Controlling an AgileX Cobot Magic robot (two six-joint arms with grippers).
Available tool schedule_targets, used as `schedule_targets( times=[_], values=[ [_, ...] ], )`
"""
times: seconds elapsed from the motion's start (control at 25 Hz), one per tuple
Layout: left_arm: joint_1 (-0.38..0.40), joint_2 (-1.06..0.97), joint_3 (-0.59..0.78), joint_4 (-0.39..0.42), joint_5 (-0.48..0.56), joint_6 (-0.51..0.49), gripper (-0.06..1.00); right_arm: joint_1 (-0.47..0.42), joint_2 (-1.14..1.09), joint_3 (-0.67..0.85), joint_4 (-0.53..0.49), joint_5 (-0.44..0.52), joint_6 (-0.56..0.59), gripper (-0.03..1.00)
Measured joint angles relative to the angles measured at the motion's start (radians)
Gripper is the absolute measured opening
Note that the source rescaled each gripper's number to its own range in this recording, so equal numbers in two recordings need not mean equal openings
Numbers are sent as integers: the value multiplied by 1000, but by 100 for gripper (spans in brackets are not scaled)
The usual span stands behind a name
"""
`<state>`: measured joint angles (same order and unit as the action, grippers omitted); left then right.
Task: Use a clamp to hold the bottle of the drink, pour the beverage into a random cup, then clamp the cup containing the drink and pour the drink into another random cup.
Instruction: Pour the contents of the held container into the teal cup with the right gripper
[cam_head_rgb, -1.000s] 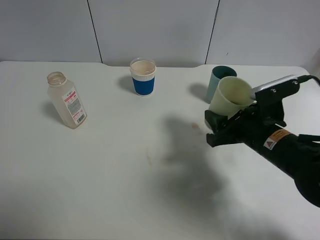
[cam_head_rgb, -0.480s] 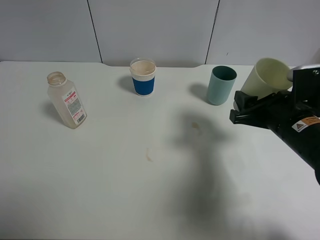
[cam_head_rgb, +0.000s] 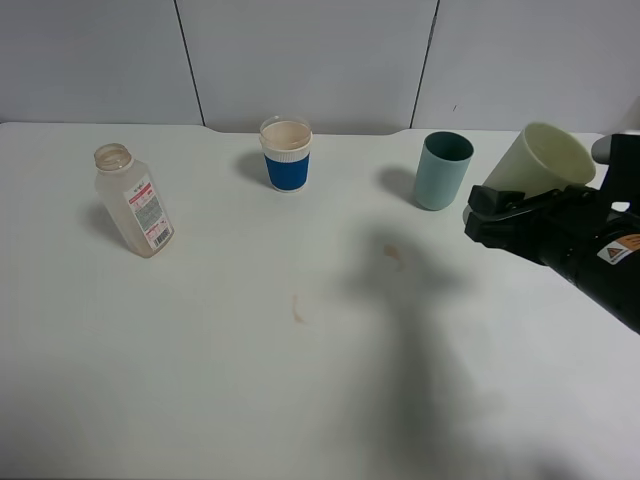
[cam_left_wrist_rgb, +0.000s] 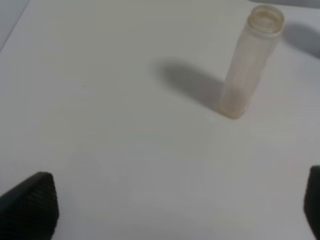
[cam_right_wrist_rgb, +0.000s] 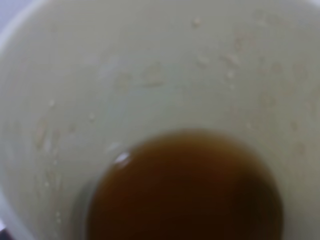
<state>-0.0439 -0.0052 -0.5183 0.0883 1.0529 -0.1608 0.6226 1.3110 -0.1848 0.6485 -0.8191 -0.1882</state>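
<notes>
Nearest us, the left end effector (cam_left_wrist_rgb: 172, 210) is out of the head camera's shot. Only two black fingertips (cam_left_wrist_rgb: 30, 205) poke in at the edges of its wrist view, spread wide with nothing between them. The bottle (cam_left_wrist_rgb: 250, 65) stands upright on the surface (cam_head_rgb: 200, 380), well beyond those tips. Further out we spot two small brown stains (cam_head_rgb: 297, 308).

Over on the right, the right end effector (cam_head_rgb: 495, 205) is clamped on the pale yellow-green cup (cam_head_rgb: 540, 160), which hangs tilted above the surface. The arm runs off the frame edge but we can plainly make out its fingers. Its wrist view is all cup interior, blurred, with the beverage (cam_right_wrist_rgb: 185, 190) pooled brown at the bottom. The teal cup (cam_head_rgb: 443, 170) stands upright just left of the lifted cup's base. Farthest back sits the blue-banded white cup (cam_head_rgb: 287, 155).
</notes>
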Motion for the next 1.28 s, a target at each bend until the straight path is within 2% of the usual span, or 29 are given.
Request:
schedule_targets(
  times=[0.24, 0.36, 0.56, 0.84, 1.08, 1.2, 1.28],
  values=[
    [0, 0, 0, 0, 0, 0, 100, 0, 0, -4, -174, 9, 158, 2],
    [0, 0, 0, 0, 0, 0, 100, 0, 0, -22, -234, 35, 166, 2],
    [0, 0, 0, 0, 0, 0, 100, 0, 0, -71, -302, 132, 158, 2],
    [0, 0, 0, 0, 0, 0, 100, 0, 1, -146, -466, 219, 169, 2],
    [0, 0, 0, 0, 0, 0, 100, 0, 2, -257, -698, 394, 314, 2],
    [0, 0, 0, 0, 0, 0, 100, -1, 4, -309, -862, 465, 451, 2],
    [0, 0, 0, 0, 0, 0, 100, -11, 4, -349, -1016, 522, 570, 2]
  ],
)
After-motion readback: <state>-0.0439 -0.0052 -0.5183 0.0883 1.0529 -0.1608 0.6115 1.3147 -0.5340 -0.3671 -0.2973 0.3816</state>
